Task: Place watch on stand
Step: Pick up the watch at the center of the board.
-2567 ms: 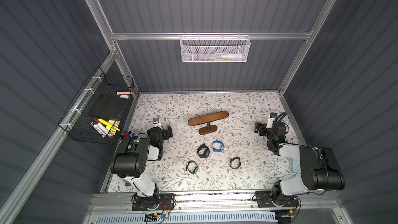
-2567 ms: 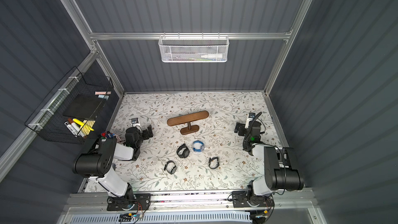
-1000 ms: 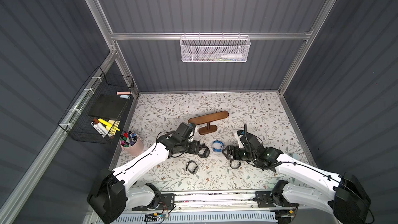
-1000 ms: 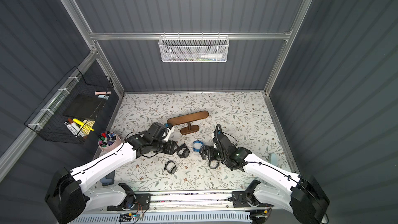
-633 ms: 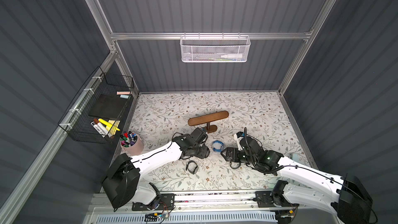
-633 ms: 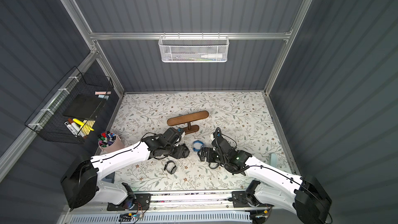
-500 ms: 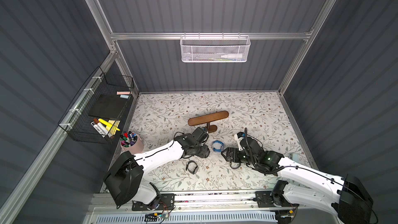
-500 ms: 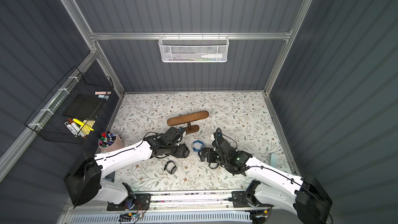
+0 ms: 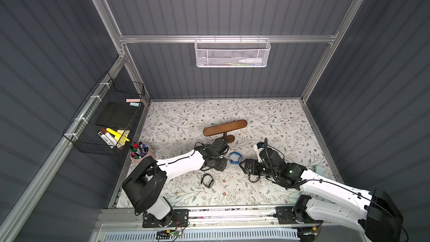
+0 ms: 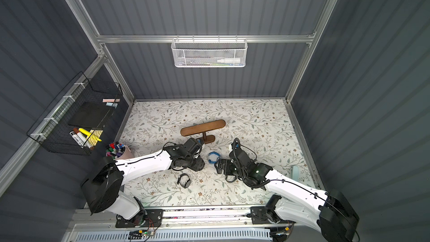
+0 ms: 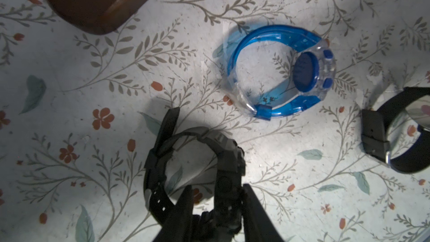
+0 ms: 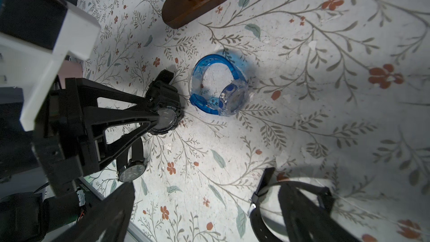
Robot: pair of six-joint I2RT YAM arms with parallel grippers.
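Observation:
The dark brown wooden stand [image 9: 224, 128] [image 10: 202, 127] is upright mid-table, its bar bare. A chunky black sport watch [image 11: 223, 157] [image 12: 165, 112] lies in front of it. My left gripper [image 9: 220, 164] [image 11: 217, 206] is down over this watch, jaws partly closed either side of the case. One finger [image 11: 183, 206] is inside the strap loop, and a gap still shows beside the case. My right gripper [image 9: 245, 166] [image 12: 204, 217] is wide open and low. One of its fingers [image 12: 302, 217] is over the loop of a black strap watch [image 9: 253, 178] [image 12: 263, 206].
A blue translucent watch [image 9: 235, 158] [image 12: 221, 89] lies between the grippers. Another black watch [image 9: 207, 180] [image 12: 131, 171] lies nearer the front. A pink cup of markers [image 9: 139, 152] stands at the left edge, by a black wire basket [image 9: 109, 122]. A white mesh basket [image 9: 232, 53] hangs on the back wall.
Both arms reached out from their folded rest to the watches. Over the last second my left gripper settled onto the black sport watch and its jaws narrowed; the right gripper stayed wide.

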